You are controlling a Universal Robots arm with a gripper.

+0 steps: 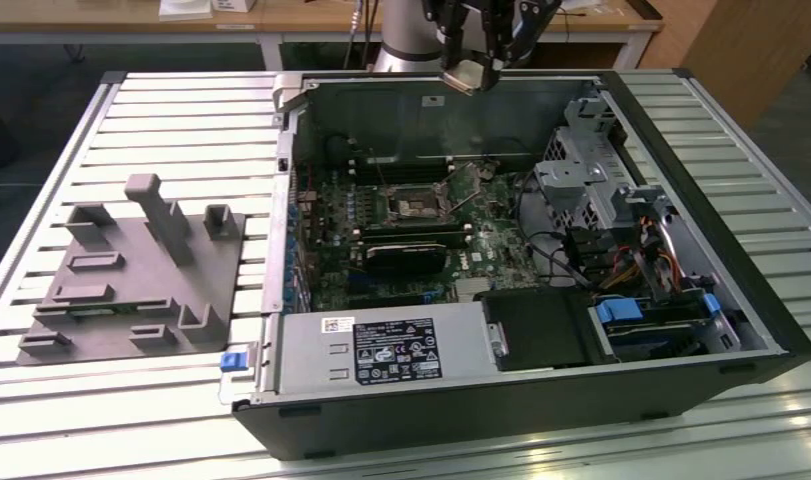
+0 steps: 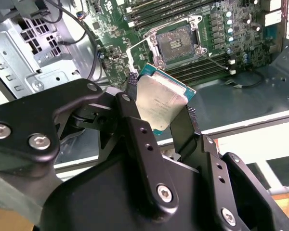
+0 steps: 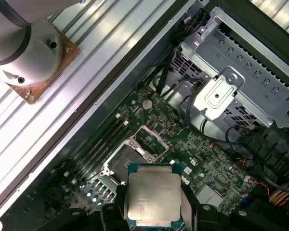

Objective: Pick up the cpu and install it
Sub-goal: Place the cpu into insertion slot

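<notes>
My gripper (image 1: 475,62) hangs above the far wall of the open computer case (image 1: 725,300), shut on the cpu (image 1: 464,76). In both wrist views the cpu (image 2: 161,98) (image 3: 153,197) is a flat square chip with a silver top and a blue-green rim, pinched at two opposite edges by the black fingers (image 2: 180,127). The gripper (image 2: 159,109) (image 3: 153,206) holds it tilted in the air, well above the motherboard. The motherboard socket (image 1: 416,207) (image 2: 176,43) (image 3: 130,156) lies below with its metal frame swung open and its dark square bed exposed.
A grey fixture plate (image 1: 125,280) with upright blocks sits on the slatted table at the exterior view's left. Inside the case are a black card (image 1: 405,255), memory slots, a power supply (image 1: 378,350) and a metal drive cage (image 1: 585,170) with cables. The arm's base (image 3: 24,43) stands behind the case.
</notes>
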